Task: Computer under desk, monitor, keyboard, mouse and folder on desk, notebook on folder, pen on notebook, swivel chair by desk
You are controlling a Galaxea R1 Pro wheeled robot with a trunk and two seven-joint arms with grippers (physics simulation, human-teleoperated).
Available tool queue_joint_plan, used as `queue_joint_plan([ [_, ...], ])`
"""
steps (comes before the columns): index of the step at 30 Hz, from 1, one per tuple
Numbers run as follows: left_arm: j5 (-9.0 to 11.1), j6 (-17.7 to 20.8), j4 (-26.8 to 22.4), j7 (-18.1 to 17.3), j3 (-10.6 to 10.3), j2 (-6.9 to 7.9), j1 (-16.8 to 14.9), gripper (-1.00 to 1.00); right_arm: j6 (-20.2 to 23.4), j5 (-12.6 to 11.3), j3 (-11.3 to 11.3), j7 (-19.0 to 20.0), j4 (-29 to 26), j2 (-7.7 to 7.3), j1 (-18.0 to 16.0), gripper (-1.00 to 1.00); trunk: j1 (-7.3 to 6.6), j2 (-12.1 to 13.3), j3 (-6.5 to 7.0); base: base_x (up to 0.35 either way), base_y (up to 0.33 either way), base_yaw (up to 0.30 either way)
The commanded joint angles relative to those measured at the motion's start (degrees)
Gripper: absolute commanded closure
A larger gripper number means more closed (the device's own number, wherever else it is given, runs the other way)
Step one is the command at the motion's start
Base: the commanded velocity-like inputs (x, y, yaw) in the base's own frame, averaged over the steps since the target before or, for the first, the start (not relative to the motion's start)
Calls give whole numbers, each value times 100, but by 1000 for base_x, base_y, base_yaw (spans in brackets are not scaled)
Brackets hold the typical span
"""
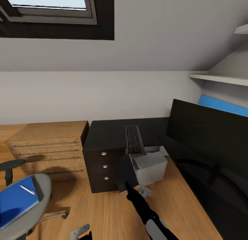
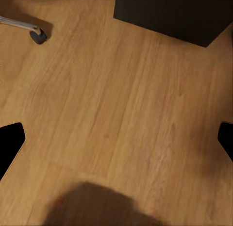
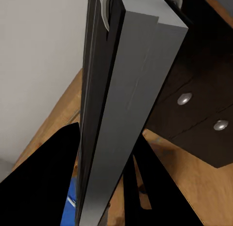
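Note:
The light-grey computer [image 1: 150,167] sits low beside the black desk's [image 1: 113,131] drawer unit. My right gripper [image 1: 139,191] is shut on the notebook. In the right wrist view the notebook's edge [image 3: 131,90] runs between the black fingers [image 3: 43,187]. The keyboard [image 1: 134,140] lies on the desk, left of the wide black monitor [image 1: 206,133]. The swivel chair [image 1: 41,195] at lower left carries the blue folder [image 1: 15,200] with the white pen [image 1: 27,190] on it. A grey strip beside the folder is the chair's seat. My left gripper [image 2: 116,143] hangs open over the floor. The mouse is out of view.
A light-wood drawer chest [image 1: 48,147] stands left of the desk against the wall. A blue wall panel [image 1: 224,106] and white shelves [image 1: 220,78] are behind the monitor. A chair castor [image 2: 38,37] and the drawer unit's base [image 2: 170,17] lie near the left gripper.

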Motion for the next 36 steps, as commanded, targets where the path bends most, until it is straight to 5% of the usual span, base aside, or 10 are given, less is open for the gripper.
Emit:
queue_joint_plan([
  [1, 57, -41, 1, 39, -48, 5, -6, -100, -28, -68, 78, 22, 6, -2, -8, 100, 3, -4, -6, 285, 233, 0],
  [9, 46, -46, 1, 39, -53, 2, -6, -100, -32, -68, 487, 12, 5, 182, -6, 100, 3, -4, -6, 285, 231, 0],
  [28, 55, -46, 3, 39, -58, 2, -6, -100, -294, -155, 470, 6, -40, 195, -7, 100, 3, -4, -6, 290, 120, 0],
  [29, 57, -46, 3, 39, -55, 2, -6, -100, -311, -743, 464, -8, -32, 184, -7, 100, 3, -4, -6, 192, 1, 0],
  [35, 52, -51, 1, 40, -54, 2, -6, -100, 145, -1892, 464, 8, -37, 150, -8, 100, 3, -4, -6, 234, 0, 0],
  [36, 49, -54, 1, 39, -56, 2, -6, -100, 599, -2207, 456, 17, -38, 131, -8, 100, 3, -4, -6, 319, 0, 0],
])
